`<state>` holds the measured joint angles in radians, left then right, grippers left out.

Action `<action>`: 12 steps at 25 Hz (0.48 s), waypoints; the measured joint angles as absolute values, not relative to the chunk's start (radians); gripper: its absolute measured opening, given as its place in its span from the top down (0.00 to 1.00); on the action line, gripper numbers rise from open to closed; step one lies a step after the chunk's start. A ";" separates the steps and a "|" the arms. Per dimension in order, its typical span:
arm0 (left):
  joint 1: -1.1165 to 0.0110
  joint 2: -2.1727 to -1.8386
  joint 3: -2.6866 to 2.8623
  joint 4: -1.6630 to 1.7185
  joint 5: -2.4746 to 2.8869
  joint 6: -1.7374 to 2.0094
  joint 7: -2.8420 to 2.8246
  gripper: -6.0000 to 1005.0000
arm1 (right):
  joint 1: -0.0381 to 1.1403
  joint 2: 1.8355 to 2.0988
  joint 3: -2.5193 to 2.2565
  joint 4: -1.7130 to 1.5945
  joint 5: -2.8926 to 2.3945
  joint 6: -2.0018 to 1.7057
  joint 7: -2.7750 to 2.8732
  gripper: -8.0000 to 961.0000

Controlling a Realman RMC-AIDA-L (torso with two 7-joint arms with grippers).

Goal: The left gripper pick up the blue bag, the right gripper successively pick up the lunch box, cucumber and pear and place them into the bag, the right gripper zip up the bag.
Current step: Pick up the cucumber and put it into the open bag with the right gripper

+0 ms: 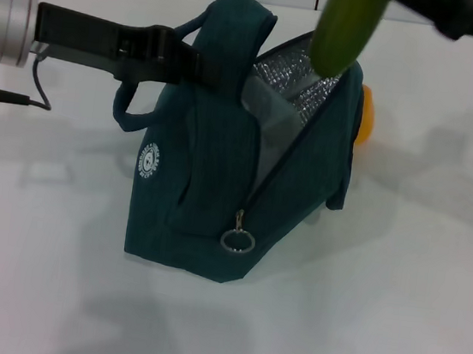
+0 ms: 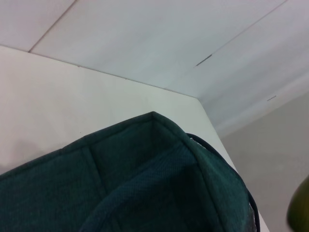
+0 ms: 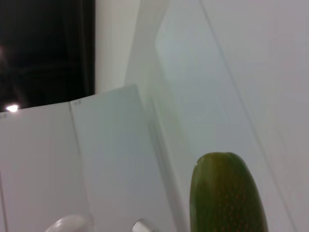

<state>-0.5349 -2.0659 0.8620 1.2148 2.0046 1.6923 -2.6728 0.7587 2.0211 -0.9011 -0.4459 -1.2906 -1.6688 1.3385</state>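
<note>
The blue bag (image 1: 209, 191) stands on the white table with its top open and its silver foil lining (image 1: 305, 73) showing. My left gripper (image 1: 161, 54) is shut on the fabric near its top, holding it up from the left. The cucumber (image 1: 345, 31) hangs tilted above the opening, its lower end level with the foil rim. My right gripper (image 1: 413, 2) at the top edge is shut on it. The cucumber's tip also shows in the right wrist view (image 3: 224, 193). The pear (image 1: 366, 115) peeks out behind the bag's right side. The lunch box is out of view.
The zip pull ring (image 1: 237, 240) hangs at the bag's front corner, with the zip open. The bag's teal fabric (image 2: 145, 179) fills the lower part of the left wrist view. White table (image 1: 392, 317) surrounds the bag.
</note>
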 joint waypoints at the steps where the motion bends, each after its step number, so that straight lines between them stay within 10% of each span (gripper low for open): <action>1: -0.534 -2.067 0.862 1.214 2.005 1.693 -2.670 0.93 | 0.769 2.023 -0.916 -0.423 -1.289 -1.668 1.325 0.32; 12: -0.528 -2.074 0.859 1.201 2.013 1.692 -2.652 0.92 | 0.807 2.028 -1.110 -0.333 -1.231 -1.637 1.234 0.31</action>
